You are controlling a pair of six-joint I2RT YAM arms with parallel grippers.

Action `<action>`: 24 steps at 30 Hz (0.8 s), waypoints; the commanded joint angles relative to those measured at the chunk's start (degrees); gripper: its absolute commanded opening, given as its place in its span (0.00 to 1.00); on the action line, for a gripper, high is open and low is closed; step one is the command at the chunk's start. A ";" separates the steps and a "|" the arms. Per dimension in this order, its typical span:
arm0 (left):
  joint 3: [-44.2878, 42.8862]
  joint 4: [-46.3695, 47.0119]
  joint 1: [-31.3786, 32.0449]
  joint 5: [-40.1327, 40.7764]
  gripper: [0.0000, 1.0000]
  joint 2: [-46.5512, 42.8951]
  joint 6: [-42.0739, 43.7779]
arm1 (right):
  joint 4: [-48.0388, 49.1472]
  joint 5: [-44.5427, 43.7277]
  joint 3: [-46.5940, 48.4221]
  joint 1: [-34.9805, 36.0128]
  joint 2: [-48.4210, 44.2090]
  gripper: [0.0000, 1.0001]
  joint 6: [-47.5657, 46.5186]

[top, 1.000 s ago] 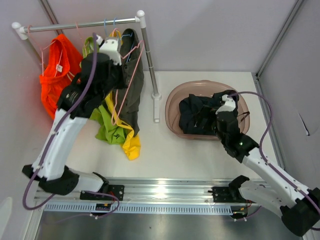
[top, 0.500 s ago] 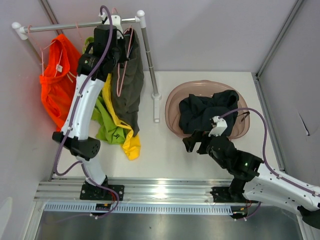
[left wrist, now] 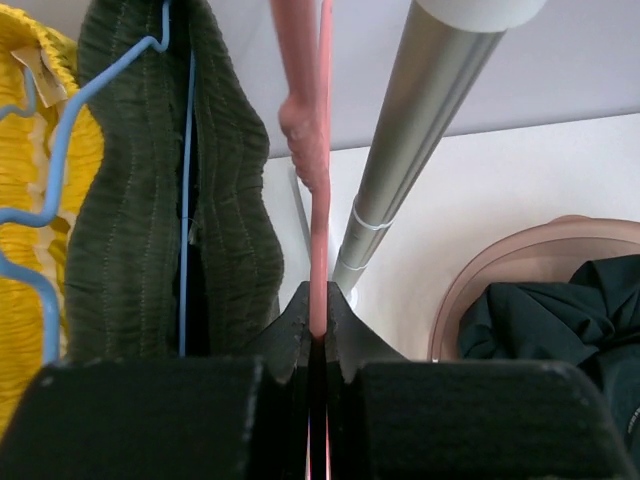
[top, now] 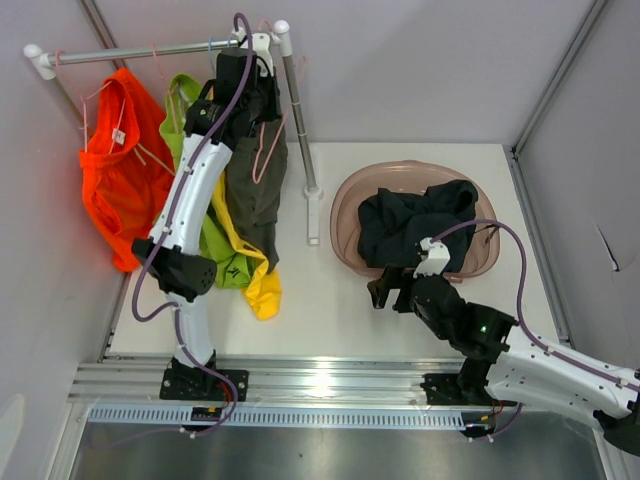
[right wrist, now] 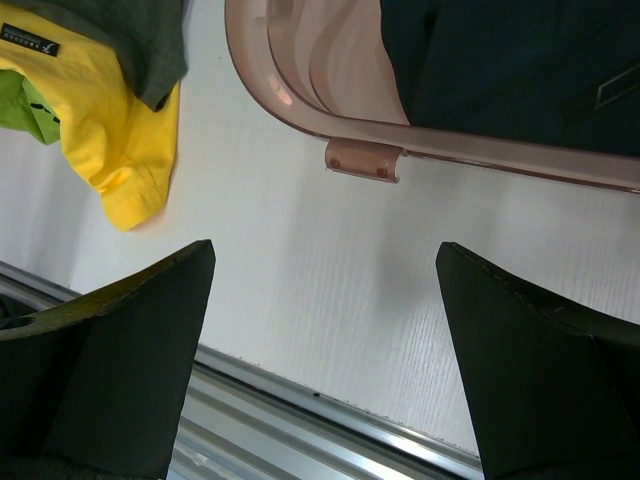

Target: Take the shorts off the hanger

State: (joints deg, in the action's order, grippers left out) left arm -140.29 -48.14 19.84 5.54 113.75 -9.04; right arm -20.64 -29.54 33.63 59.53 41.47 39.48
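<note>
My left gripper [top: 268, 100] is raised by the right end of the rack rail and is shut on a bare pink hanger [left wrist: 312, 150]. To its left the dark olive shorts [left wrist: 130, 200] hang on a blue hanger [left wrist: 60, 150], with the yellow shorts [left wrist: 25, 250] beside them. In the top view the orange shorts [top: 115, 160], lime green shorts [top: 215, 245], yellow shorts [top: 262, 290] and olive shorts [top: 258, 190] hang from the rail. The black shorts [top: 415, 225] lie in the pink basin [top: 345, 200]. My right gripper [top: 395, 285] is open and empty, in front of the basin.
The rack's metal post [left wrist: 420, 140] stands just right of the pink hanger, its foot [top: 314, 225] between the clothes and the basin. An aluminium rail [right wrist: 300, 430] runs along the near table edge under my right gripper. Grey walls close in the left, back and right.
My left gripper has come down a little and moved right along the rail with the pink hanger. My right gripper has pulled back out of the basin, leaving the black shorts in it.
</note>
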 commanded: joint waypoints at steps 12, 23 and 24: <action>2.30 -0.99 -0.24 -0.01 0.94 -10.81 -0.02 | 1.66 -1.83 -0.41 1.99 -1.22 0.99 2.44; 10.03 -0.28 -1.38 4.65 0.90 -21.91 1.39 | -0.98 -4.65 0.30 5.95 -2.01 1.00 3.41; 10.38 -0.37 -1.55 4.65 0.90 -21.73 1.30 | -1.24 -4.91 0.39 6.21 -2.10 0.99 3.49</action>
State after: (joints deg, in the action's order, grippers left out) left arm -130.61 -48.36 19.25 8.51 91.07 -8.93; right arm -21.56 -31.38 33.21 64.73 40.25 41.41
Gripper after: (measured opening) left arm 0.901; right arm 0.993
